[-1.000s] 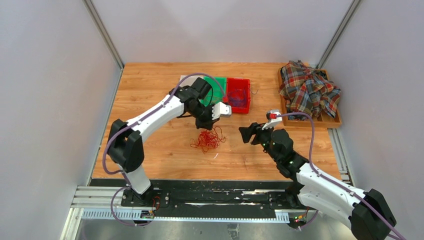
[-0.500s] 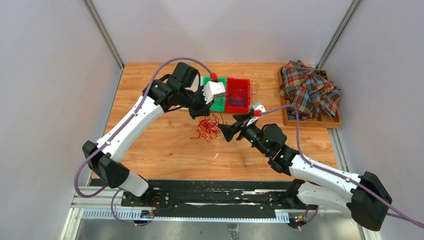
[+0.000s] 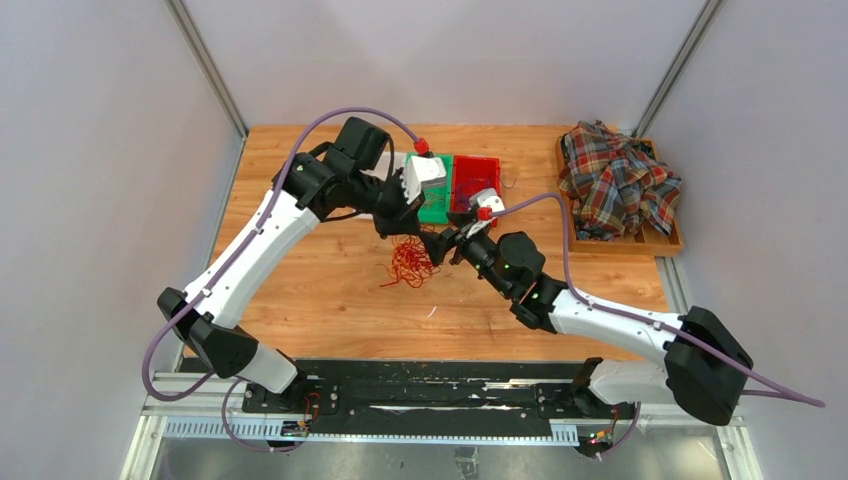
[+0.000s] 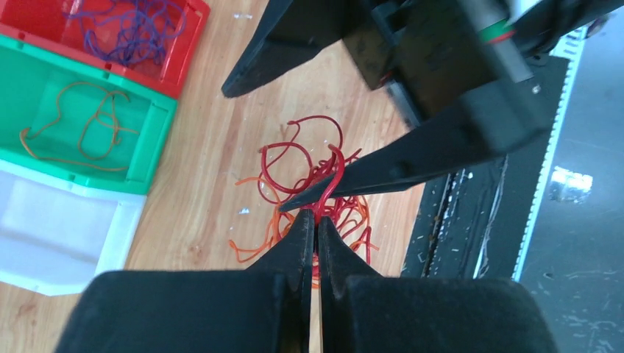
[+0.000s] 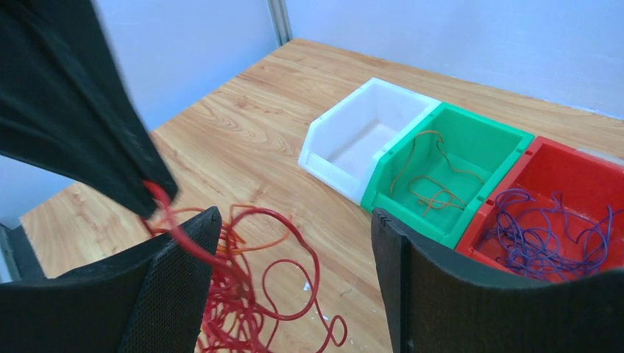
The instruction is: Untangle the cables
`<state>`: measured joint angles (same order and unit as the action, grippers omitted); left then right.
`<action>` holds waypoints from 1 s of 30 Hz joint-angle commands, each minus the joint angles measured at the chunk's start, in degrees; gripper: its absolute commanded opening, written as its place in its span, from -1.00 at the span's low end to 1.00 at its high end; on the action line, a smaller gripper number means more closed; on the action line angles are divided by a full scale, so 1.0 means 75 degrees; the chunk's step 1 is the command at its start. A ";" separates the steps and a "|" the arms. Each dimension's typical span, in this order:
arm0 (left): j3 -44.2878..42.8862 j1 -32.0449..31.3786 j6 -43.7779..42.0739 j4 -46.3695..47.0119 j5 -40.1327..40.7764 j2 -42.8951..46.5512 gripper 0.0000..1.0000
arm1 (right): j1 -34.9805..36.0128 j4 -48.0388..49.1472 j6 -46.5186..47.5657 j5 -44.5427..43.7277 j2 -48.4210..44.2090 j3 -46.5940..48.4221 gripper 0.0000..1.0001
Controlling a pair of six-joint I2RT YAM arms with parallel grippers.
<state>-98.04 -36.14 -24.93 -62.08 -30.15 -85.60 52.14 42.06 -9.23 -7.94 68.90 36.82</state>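
My table (image 3: 300, 300) has a top of warm brown wood boards. Near its middle hangs a loose bunch of red and orange cables (image 3: 408, 262), most of it in the air below my left gripper. Toward the far side three open bins sit side by side, touching: a white bin (image 5: 368, 140) on my left, a green bin (image 5: 494, 158) in the middle and a red bin (image 5: 566, 165) on my right. At the far right corner sits a wooden tray (image 3: 650, 246). A few pale flecks (image 3: 432, 312) dot the wood near the cables.
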 commanded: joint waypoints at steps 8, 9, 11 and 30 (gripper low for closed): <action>-0.1151 -0.0046 0.0646 -0.0359 -0.1469 0.0233 -0.99 | 0.0173 0.1578 -0.0009 -0.0430 0.1052 0.0250 0.47; -0.1258 -0.0051 0.0724 -0.0357 -0.1592 0.0206 -0.99 | 0.0175 0.1630 -0.0069 -0.0489 0.1163 0.0239 0.46; -0.1499 -0.0056 0.0925 -0.0359 -0.1760 0.0131 -0.99 | 0.0175 0.1859 -0.0202 -0.0601 0.1378 0.0116 0.45; -0.4059 -0.0056 0.1114 -0.0347 -0.1383 -0.0195 -0.99 | 0.0179 0.2841 -0.1052 -0.1801 0.1899 -0.1780 0.32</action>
<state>-123.72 -36.14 -16.86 -65.30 -41.78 -86.54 52.62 60.86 -15.70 -17.19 82.13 25.06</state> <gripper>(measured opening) 0.020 0.665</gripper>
